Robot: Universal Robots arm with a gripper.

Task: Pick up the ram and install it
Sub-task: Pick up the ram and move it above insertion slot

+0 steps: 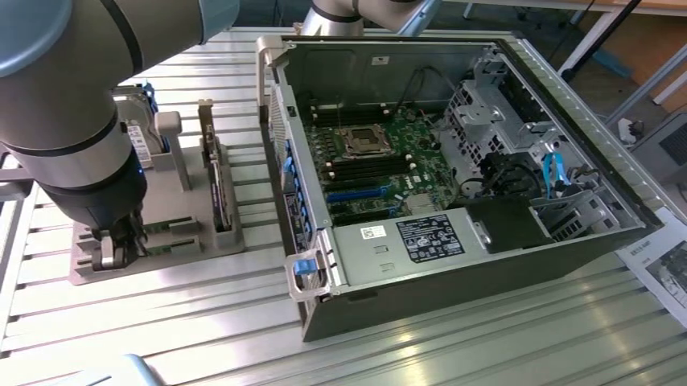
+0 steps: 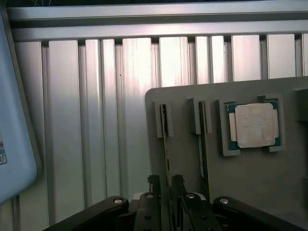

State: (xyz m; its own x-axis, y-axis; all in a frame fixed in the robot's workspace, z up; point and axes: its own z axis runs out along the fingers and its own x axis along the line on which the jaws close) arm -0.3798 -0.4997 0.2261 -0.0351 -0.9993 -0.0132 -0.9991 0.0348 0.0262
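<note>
Now the tool (image 2: 165, 182) stands slightly open, straddling the upright ram (image 2: 167, 147).

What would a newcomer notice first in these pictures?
The open computer case with its green motherboard lies in the middle of the exterior view, and the big grey arm stands at that view's left. In the wrist view the open gripper straddles one ram strip in a grey holder.
</note>
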